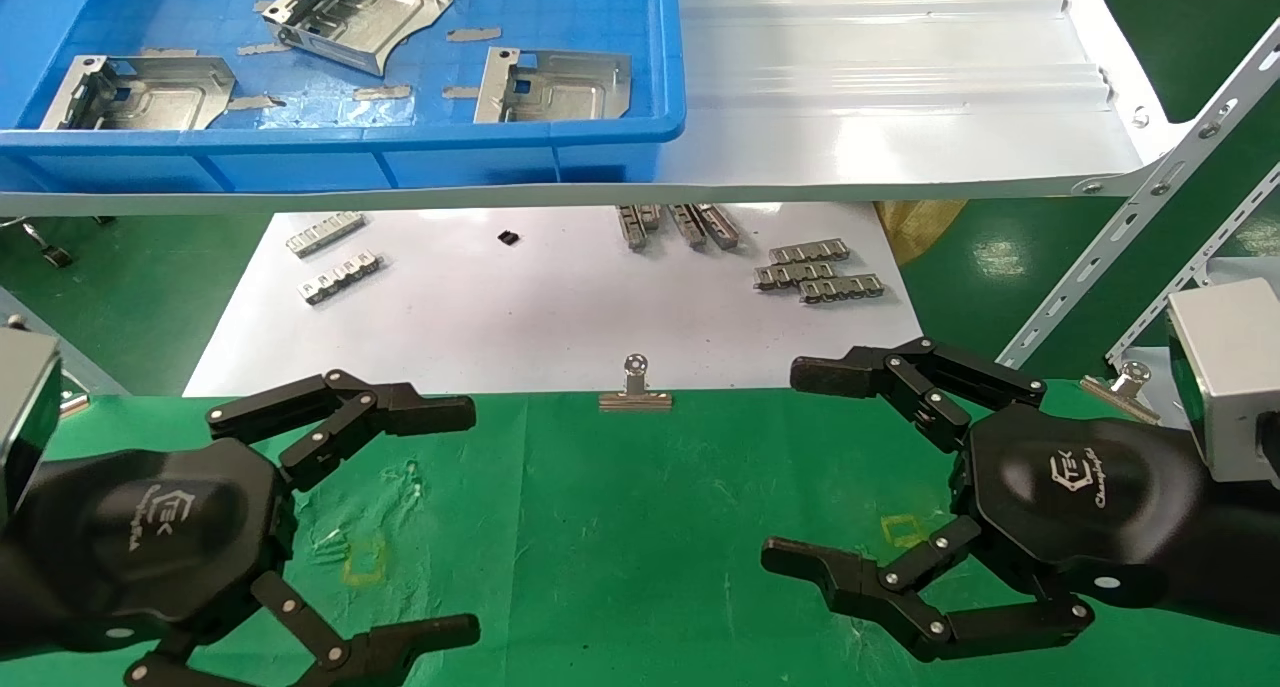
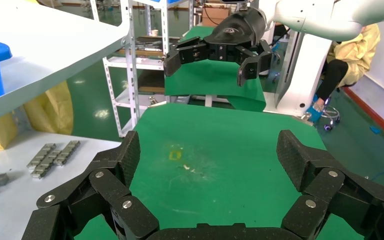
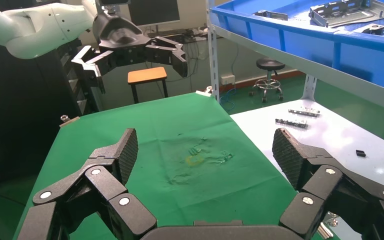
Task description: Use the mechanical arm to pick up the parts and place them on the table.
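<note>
Three silvery stamped parts lie in the blue bin (image 1: 340, 137) on the upper shelf: one at the left (image 1: 140, 92), one at the back (image 1: 360, 12), one at the right (image 1: 555, 85). They also show in the right wrist view (image 3: 347, 10). The table (image 1: 620, 527) with its green cloth lies below and in front, with no part on it. My left gripper (image 1: 465, 520) is open and empty, low over the table's left side. My right gripper (image 1: 790, 465) is open and empty over the right side. Each wrist view shows its own spread fingers (image 2: 210, 155) (image 3: 205, 150) over bare cloth.
Yellow square marks (image 1: 362, 562) (image 1: 903, 529) sit on the cloth. A white sheet (image 1: 560, 307) behind the table carries ridged metal strips (image 1: 815, 270) (image 1: 330, 257). Binder clips (image 1: 635, 392) (image 1: 1120, 382) hold the cloth's far edge. The white shelf (image 1: 900, 97) overhangs the sheet; a perforated brace (image 1: 1130, 217) slants at the right.
</note>
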Robot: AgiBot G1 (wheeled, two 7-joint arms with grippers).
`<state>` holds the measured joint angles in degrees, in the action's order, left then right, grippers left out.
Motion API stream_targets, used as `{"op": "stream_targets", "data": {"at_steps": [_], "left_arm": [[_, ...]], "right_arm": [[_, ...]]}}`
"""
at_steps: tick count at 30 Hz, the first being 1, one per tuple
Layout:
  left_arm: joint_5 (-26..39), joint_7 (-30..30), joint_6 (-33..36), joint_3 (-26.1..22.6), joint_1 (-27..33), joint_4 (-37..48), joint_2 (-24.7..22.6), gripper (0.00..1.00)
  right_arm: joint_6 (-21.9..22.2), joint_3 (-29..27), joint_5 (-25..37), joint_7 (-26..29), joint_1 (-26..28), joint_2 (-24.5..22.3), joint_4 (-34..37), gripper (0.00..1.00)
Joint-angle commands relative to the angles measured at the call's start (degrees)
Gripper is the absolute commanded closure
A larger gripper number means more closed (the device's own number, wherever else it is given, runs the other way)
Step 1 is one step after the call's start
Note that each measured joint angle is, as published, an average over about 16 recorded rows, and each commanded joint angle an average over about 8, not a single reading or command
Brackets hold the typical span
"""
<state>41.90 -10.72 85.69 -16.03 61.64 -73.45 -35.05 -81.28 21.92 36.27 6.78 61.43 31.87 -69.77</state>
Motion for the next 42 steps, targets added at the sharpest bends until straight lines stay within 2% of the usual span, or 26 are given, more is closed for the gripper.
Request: {"op": "stream_targets", "data": {"at_steps": [1,29,32,36,42], "left_arm": [[0.0,0.0,0.0,0.0,0.0,0.0,0.0,0.0],[0.2,-0.2,-0.2,0.1,1.4,-0.1,-0.2,0.0],[1.6,-1.1,-0.8,-0.3,5.1,0.5,-1.0,0.0],[6.4,-3.1,-1.7,-2.3,14.7,4.9,-4.0,0.0],[19.5,-1.6,-5.5,-7.7,32.5,22.7,-12.6,0.0]], "right_arm": [[0.0,0.0,0.0,0.0,0.0,0.0,0.0,1.0],[0.0,0.0,0.0,0.0,0.0,0.0,0.0,1.0],[0.0,0.0,0.0,0.0,0.0,0.0,0.0,1.0],[0.0,0.0,0.0,0.0,0.0,0.0,0.0,1.0],[0.0,0.0,0.0,0.0,0.0,0.0,0.0,1.0]]}}
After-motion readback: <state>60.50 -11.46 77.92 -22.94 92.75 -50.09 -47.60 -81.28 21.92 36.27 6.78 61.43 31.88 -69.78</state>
